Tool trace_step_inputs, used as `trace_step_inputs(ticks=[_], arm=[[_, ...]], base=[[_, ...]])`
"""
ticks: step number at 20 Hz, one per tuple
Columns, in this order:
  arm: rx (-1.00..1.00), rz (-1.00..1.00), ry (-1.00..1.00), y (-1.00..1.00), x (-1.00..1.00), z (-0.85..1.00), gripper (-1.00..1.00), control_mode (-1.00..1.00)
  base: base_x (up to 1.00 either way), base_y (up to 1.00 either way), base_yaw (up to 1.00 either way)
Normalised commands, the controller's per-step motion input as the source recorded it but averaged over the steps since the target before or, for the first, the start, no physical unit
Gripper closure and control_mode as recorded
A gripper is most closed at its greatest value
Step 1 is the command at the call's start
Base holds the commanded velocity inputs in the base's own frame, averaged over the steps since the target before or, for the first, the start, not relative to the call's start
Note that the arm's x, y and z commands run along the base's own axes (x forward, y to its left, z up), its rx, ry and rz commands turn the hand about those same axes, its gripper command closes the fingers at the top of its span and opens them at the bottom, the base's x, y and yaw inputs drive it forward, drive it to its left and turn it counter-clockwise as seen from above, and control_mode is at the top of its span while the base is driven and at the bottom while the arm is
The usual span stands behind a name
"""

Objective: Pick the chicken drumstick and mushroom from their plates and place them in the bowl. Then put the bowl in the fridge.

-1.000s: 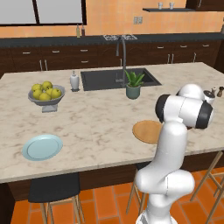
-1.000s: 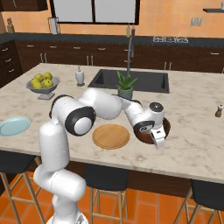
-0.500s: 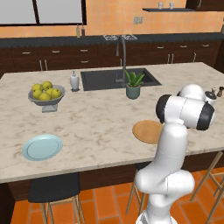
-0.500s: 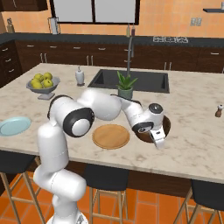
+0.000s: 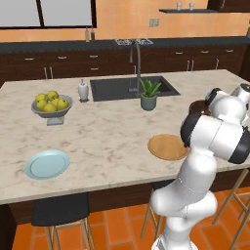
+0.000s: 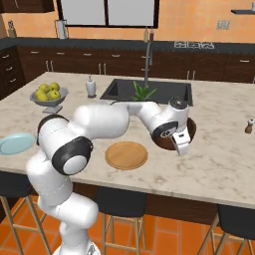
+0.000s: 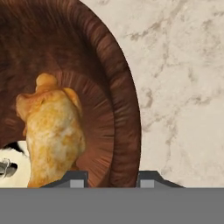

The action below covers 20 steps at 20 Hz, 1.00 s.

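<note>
Hand view: claw (image 7: 109, 177) clamps the near wall of the bowl (image 7: 127, 131), one tip inside, one outside. Chicken drumstick (image 7: 52, 135) lies in the bowl, long axis running away from the claw; mushroom (image 7: 11, 159) beside it. Bowl hangs in the claw above the surface, beside the tan plate (image 6: 126, 155).
</note>
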Motion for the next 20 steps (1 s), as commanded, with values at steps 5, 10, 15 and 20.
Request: trace_step_inputs(ticks=[5, 10, 15, 20], arm=[[0.0, 0.0, 0.0, 0.86, -0.54, 0.91, 1.0, -1.0], [0.0, -0.01, 0.0, 1.0, -0.52, 0.79, 1.0, -1.0], [-0.01, -0.07, 0.0, 1.0, -0.47, 0.46, 1.0, -1.0], [0.0, -0.13, 0.0, 0.68, -0.48, 0.31, 1.0, -1.0]], base=[[0.0, 0.0, 0.0], [0.0, 0.0, 0.0], [0.0, 0.0, 0.0], [0.0, 0.0, 0.0]])
